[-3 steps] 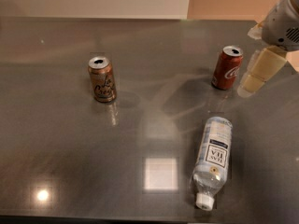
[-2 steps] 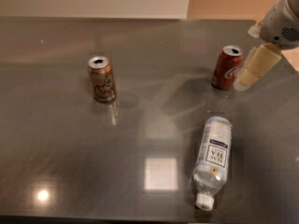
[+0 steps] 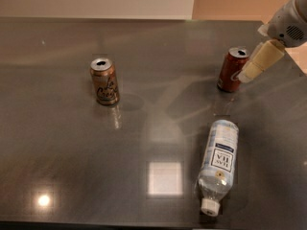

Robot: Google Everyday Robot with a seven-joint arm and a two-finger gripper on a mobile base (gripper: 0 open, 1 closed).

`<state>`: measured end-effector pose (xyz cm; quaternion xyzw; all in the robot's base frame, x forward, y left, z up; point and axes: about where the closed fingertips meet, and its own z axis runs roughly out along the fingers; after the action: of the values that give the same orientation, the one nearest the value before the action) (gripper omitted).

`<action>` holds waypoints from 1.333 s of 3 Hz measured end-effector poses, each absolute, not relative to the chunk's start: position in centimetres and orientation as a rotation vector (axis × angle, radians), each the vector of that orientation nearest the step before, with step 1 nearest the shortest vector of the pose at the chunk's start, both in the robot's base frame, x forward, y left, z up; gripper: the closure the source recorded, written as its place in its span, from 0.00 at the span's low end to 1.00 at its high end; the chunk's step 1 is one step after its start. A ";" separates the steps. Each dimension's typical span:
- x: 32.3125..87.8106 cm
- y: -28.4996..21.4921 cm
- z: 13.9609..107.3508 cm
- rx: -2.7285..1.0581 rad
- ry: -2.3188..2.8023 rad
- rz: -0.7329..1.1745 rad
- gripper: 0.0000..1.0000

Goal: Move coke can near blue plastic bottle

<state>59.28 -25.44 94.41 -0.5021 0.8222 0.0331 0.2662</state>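
- The gripper is hanging over the far right of the table, reaching in from the upper right corner on a white and grey arm.
- Its cream-coloured tip is sitting right at the right side of the coke can and is overlapping the can's edge from where I am standing. I cannot tell whether it is actually touching.
- I also cannot tell whether the gripper is open or closed from here. Nothing is being lifted.
- The coke can is standing upright on the far right part of the table, with its silver top showing.
- The blue plastic bottle is lying on its side nearer to me, almost straight in front of the coke can. A stretch of bare table is separating the two.
- The bottle's white cap is pointing toward the near edge, and its label is facing up.
- A brown-orange can is standing upright on the left, well apart from both the coke can and the bottle.
- The dark glossy tabletop is throwing back a bright square of light just left of the bottle's neck.
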 end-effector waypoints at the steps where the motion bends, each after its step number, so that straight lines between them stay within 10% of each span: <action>1: 61.2 -26.5 93.6 -1.305 2.234 0.153 0.00; 4: 63.0 -25.9 89.8 -1.295 2.280 0.325 0.00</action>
<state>63.03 -25.87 89.76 -0.4750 0.8362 0.1191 0.2469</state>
